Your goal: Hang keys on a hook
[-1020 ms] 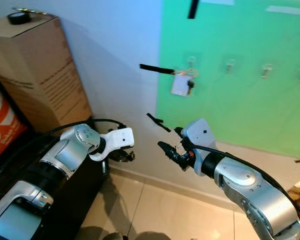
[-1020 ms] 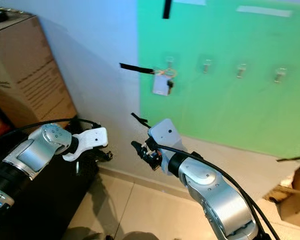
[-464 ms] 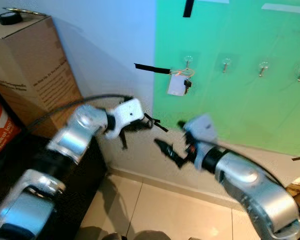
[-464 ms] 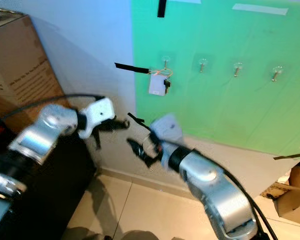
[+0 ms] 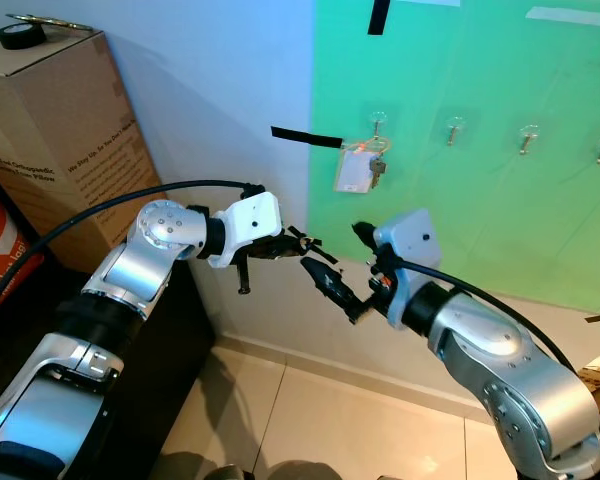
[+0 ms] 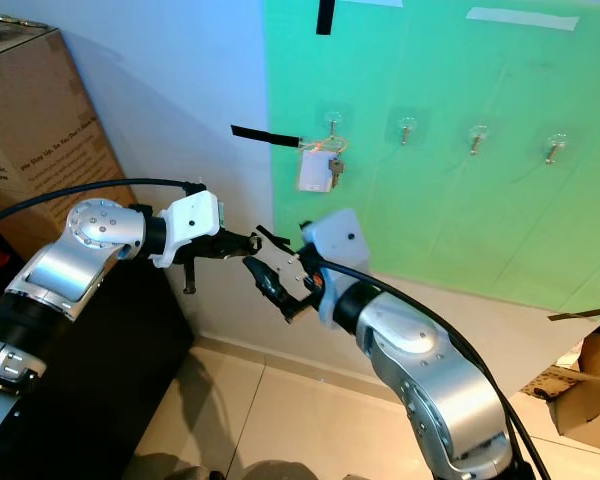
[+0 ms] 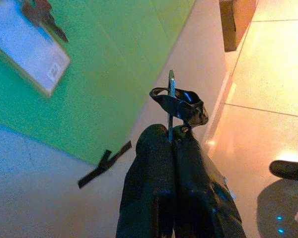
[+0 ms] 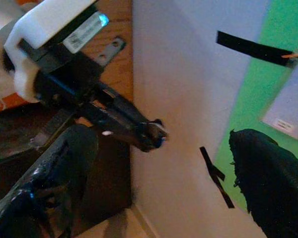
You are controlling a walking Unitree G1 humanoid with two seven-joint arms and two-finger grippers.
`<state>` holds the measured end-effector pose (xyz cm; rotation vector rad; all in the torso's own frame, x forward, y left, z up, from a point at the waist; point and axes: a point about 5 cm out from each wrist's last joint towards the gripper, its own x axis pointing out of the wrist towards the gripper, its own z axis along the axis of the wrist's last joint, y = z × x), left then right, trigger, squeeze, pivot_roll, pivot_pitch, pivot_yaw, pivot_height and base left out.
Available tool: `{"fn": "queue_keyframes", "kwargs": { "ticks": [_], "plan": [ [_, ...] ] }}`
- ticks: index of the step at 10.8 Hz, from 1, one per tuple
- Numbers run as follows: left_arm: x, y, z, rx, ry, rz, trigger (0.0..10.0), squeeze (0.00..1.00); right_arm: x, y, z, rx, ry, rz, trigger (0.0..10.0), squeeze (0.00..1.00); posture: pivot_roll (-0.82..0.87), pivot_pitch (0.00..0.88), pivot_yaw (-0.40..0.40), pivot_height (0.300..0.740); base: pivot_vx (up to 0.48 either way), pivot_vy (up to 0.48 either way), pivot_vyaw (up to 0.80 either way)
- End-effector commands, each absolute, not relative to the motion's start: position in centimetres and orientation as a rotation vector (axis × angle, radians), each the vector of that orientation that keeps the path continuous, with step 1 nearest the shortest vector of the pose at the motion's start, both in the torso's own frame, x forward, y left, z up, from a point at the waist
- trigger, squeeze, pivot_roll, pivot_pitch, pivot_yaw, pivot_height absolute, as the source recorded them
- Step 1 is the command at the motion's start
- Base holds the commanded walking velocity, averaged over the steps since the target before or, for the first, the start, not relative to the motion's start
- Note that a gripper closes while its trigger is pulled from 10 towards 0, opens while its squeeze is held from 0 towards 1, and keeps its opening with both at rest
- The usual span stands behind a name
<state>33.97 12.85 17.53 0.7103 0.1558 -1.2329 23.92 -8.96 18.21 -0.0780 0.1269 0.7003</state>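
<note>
Left hand pinches a key loop below the hooks on the green wall.

The left hand point(image 7: 175, 144), its black fingers pressed together, grips a small silver key on a black loop point(image 7: 178, 101). Just beside it the right hand point(image 5: 332, 285) is spread wide, holding nothing. Above both, a white tag with dark keys point(image 5: 358, 170) hangs from the leftmost clear hook point(image 5: 377, 122) on the green wall panel point(image 5: 480, 210). A brown cardboard box point(image 5: 60, 130) stands to the left.

head stereo downward, 2 close wrist views
</note>
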Motion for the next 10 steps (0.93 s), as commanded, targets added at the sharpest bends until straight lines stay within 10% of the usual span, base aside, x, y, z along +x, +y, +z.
{"fn": "queue_keyframes", "kwargs": {
  "ticks": [1, 6, 7, 10],
  "plan": [
    [34.3, 12.5, 18.3, 0.723, 0.134, -1.226, 0.0, 0.00, 23.5, -8.2, 18.7, -0.097, 0.099, 0.738, 10.0, 1.00, -0.12, 0.000, 0.051, 0.740, 0.000, 0.000, 0.00],
    [35.5, 10.6, 18.4, 0.667, 0.128, -1.111, 0.0, 0.00, 26.4, -7.6, 18.0, -0.249, 0.112, 0.490, 10.0, 1.00, -0.11, 0.000, 0.048, 0.740, 0.000, 0.000, 0.00],
    [35.8, 10.3, 18.6, 0.630, 0.137, -1.074, 0.0, 0.00, 26.7, -7.4, 17.8, -0.308, 0.111, 0.476, 10.0, 0.00, -0.12, 0.000, 0.049, 0.740, 0.000, 0.000, 0.00],
    [35.5, 9.5, 18.8, 0.589, 0.134, -1.097, 0.0, 0.00, 27.9, -6.4, 17.3, -0.347, 0.099, 0.423, 10.0, 0.00, -0.11, 0.000, 0.051, 0.740, 0.000, 0.000, 0.00]
  ]
}}
